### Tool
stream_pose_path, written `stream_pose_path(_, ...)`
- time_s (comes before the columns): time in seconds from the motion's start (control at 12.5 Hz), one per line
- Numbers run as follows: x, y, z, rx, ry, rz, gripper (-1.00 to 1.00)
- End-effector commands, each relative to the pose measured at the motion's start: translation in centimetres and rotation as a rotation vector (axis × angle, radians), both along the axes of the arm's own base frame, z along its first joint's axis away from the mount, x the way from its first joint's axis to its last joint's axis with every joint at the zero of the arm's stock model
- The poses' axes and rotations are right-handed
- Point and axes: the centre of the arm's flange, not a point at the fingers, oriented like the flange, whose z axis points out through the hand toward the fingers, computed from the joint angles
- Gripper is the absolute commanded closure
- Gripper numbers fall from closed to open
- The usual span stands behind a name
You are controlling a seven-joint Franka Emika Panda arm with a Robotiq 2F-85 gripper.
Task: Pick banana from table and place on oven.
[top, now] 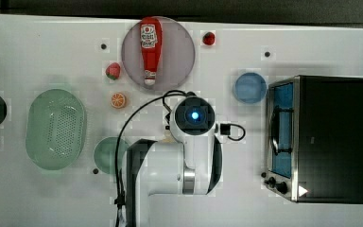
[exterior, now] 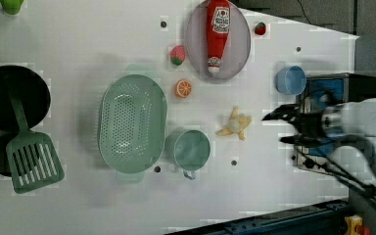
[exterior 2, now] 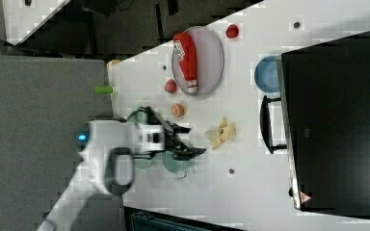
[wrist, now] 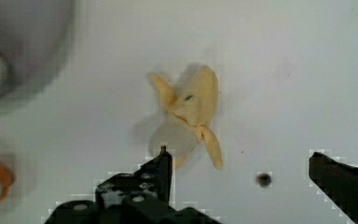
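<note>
A ketchup bottle [exterior: 217, 34] lies on a round grey plate [exterior: 240, 46], its cap pointing toward the nearer table edge in the left view. All places below are told from that plate, in the left view. Just to its left sits a strawberry [exterior: 177, 55]; a second, smaller red fruit [exterior: 260, 28] sits just to its right. Below the plate lies an orange slice [exterior: 183, 88]. Farther down and left stands a green perforated colander [exterior: 131, 122], with a teal mug [exterior: 192, 150] beside it. To the plate's lower right is a blue bowl [exterior: 290, 80]. Far left, a green slotted spatula [exterior: 29, 154] rests over what seems a black pan [exterior: 2, 93].
</note>
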Motion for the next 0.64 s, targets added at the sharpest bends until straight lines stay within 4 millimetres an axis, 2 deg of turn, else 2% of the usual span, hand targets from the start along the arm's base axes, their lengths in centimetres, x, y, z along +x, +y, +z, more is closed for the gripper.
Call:
stream_pose_path(0.08,0.3,-0.2,-0.3,-0.004,-0.113,0.016,-1.0)
stream_pose_path(0.4,-0.5,0.9,-6.5,0.009,-0.069,0.032,-1.0)
stream_pose_path(0.64,-0.5,1.8,-9.6,0.019,-0.075,0.045,-1.0)
